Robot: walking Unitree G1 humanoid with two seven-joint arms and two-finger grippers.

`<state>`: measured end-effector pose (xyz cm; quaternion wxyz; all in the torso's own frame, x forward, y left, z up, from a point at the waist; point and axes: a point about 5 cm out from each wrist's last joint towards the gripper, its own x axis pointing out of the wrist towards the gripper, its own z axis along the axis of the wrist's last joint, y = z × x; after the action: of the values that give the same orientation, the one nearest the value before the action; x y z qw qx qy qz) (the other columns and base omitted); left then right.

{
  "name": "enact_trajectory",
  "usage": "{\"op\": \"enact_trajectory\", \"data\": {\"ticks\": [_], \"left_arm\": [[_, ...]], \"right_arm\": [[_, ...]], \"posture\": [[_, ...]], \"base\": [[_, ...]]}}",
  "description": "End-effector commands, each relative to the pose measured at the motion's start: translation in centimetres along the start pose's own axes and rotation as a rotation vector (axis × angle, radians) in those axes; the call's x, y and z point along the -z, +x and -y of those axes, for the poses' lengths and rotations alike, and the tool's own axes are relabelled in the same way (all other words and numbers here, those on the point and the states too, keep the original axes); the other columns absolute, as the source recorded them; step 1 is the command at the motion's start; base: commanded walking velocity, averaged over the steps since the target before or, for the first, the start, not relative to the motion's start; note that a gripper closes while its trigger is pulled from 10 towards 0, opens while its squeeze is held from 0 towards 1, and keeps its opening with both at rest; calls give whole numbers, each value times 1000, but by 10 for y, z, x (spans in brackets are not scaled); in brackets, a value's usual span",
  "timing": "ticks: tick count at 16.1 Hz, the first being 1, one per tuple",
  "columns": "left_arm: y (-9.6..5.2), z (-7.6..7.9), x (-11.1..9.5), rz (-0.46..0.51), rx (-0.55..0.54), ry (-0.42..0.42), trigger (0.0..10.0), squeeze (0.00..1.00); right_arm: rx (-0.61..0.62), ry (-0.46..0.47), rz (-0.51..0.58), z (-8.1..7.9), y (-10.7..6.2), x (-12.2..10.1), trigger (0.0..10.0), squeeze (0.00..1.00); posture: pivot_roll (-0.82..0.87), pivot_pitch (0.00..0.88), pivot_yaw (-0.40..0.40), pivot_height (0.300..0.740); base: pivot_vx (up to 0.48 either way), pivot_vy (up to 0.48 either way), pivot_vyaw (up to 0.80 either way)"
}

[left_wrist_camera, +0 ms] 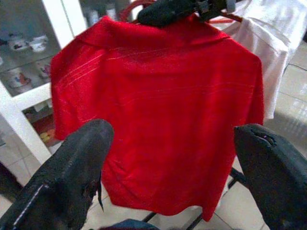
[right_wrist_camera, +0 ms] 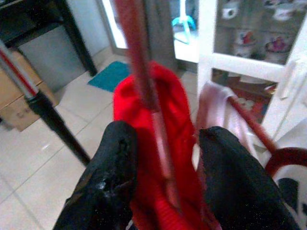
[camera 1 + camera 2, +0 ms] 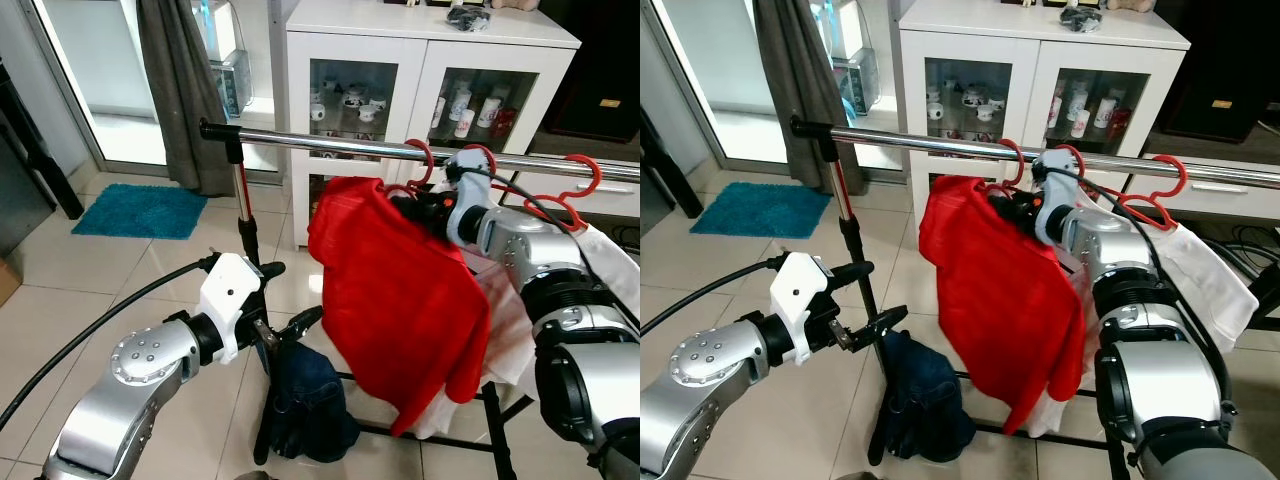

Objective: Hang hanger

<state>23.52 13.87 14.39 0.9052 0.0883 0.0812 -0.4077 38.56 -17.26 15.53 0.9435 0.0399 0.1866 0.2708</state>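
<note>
While the red plastic hanger (image 3: pixel 425 170) hooks over the chrome rail (image 3: pixel 340 146), my right gripper (image 3: pixel 412 207) stands open around its neck at the top of the limp red shirt (image 3: pixel 395 295). Judged light, stiff, top-heavy with cloth. Left gripper (image 3: pixel 285 325) spread wide, empty.

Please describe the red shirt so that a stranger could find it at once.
Find the chrome rail before the white cabinet. The red shirt hangs there on a red hanger, by the right pincer. Its neighbour, the white garment, is pale; it alone is bright red.
</note>
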Motion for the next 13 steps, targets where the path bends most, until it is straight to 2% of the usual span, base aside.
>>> {"op": "enact_trajectory", "data": {"ticks": [1,13], "left_arm": [[0,2,-4,3,15,18,10000,0],[1,-1,-5,2,18,30,10000,0]], "right_arm": [[-25,-19,-3,-3,1,-3,0,0],[-91,-26,5,-5,0,-10,0,0]], "posture": [[-25,0,10,740],[-27,0,11,740]], "base": [[0,0,0],[0,0,0]]}}
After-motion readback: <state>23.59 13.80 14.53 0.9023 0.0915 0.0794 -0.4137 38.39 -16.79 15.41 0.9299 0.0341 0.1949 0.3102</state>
